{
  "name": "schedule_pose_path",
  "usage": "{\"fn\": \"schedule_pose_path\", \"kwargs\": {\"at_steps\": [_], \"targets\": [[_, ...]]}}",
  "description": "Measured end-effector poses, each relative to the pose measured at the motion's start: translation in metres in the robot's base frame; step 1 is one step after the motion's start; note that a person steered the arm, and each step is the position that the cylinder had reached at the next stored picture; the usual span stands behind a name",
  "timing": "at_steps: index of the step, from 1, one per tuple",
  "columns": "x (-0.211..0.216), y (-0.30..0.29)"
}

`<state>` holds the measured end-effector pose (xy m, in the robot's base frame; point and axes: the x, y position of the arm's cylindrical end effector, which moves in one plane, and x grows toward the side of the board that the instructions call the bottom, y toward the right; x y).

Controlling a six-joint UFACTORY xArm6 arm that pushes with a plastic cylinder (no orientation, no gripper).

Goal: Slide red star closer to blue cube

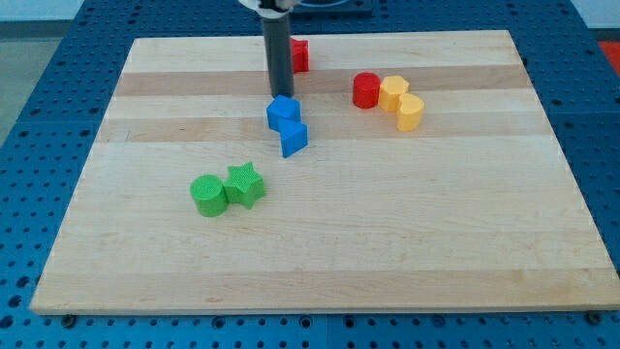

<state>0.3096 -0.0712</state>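
Single view, raised, angled down from the near edge, whole board [320, 242] visible

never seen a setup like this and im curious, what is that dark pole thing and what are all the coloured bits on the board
There is one picture, from a camera looking down at a wooden board. The dark pole is the end of a robot arm; it grips nothing, it only pushes. My tip sits just behind the blue cube, with a second blue block below it. Behind the rod, mostly hidden, is a red block, likely the red star. At the right are a red cylinder and two yellow blocks. Lower left: a green cylinder and green star.
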Motion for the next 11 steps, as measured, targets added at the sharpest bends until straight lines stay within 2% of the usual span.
{"fn": "schedule_pose_path", "kwargs": {"at_steps": [2, 4, 7, 8, 11], "targets": [[-0.052, -0.064], [-0.094, -0.057], [-0.095, 0.042], [-0.089, 0.044], [-0.03, 0.044]]}}
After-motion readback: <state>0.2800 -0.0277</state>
